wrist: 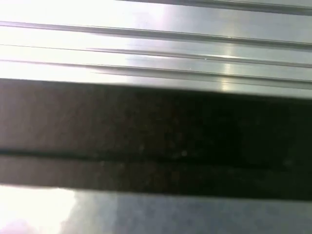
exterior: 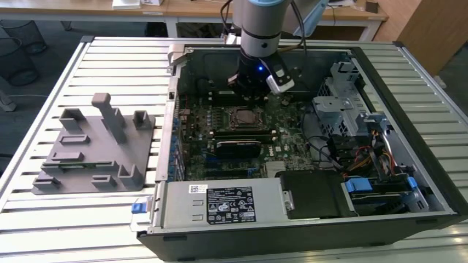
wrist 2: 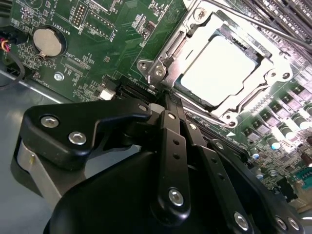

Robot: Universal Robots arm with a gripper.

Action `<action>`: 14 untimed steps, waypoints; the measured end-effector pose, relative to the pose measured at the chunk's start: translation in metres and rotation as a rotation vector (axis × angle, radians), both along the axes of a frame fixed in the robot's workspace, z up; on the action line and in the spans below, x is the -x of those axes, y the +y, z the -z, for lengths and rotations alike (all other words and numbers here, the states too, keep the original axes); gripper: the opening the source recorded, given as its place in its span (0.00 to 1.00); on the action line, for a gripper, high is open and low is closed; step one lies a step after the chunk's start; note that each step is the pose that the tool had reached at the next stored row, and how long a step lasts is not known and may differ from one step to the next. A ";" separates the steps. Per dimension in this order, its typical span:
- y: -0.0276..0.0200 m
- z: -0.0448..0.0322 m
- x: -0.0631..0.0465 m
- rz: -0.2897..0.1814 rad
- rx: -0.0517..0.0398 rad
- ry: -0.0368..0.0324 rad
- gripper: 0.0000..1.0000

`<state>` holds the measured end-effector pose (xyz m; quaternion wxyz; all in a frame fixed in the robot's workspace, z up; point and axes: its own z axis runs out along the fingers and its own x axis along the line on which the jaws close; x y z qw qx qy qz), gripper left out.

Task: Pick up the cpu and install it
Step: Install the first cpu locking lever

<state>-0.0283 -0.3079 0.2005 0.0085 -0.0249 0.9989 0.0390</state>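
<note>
The cpu (wrist 2: 217,70), a flat square chip with a pale silver top, lies inside the socket (wrist 2: 165,63) on the green motherboard (wrist 2: 97,48), with the socket's metal frame around its edges. My gripper (wrist 2: 165,97) hangs just beside one corner of the socket with its black fingers (wrist 2: 173,141) drawn together and nothing between them. In the exterior view the gripper (exterior: 251,98) stands inside the open computer case, just behind the socket (exterior: 241,116).
A grey plastic tray (exterior: 95,148) with upright posts lies on the ribbed table at the exterior view's left. Inside the case are the power supply (exterior: 219,203), a drive cage (exterior: 343,109) and loose cables (exterior: 351,159). A coin battery (wrist 2: 48,41) sits on the board.
</note>
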 end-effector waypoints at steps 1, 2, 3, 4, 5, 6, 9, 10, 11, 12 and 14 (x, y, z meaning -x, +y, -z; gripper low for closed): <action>0.0000 -0.0004 0.000 0.000 0.0000 0.0000 0.11; 0.0000 -0.0003 0.000 0.000 0.0004 -0.0002 0.11; 0.0001 -0.0003 0.000 0.000 0.0017 -0.0003 0.11; 0.0000 -0.0003 0.000 0.000 0.0045 -0.0001 0.11; 0.0000 -0.0001 0.000 0.000 0.0081 0.0001 0.11; 0.0000 0.0004 0.000 0.000 0.0133 0.0000 0.11; -0.0001 0.0023 0.000 0.000 0.0287 0.0004 0.11; -0.0002 0.0029 0.000 0.000 0.0333 0.0006 0.11; -0.0002 0.0036 0.000 0.000 0.0372 0.0009 0.11; -0.0003 0.0043 0.000 0.000 0.0403 0.0010 0.11; -0.0003 0.0056 0.000 0.000 0.0442 0.0007 0.11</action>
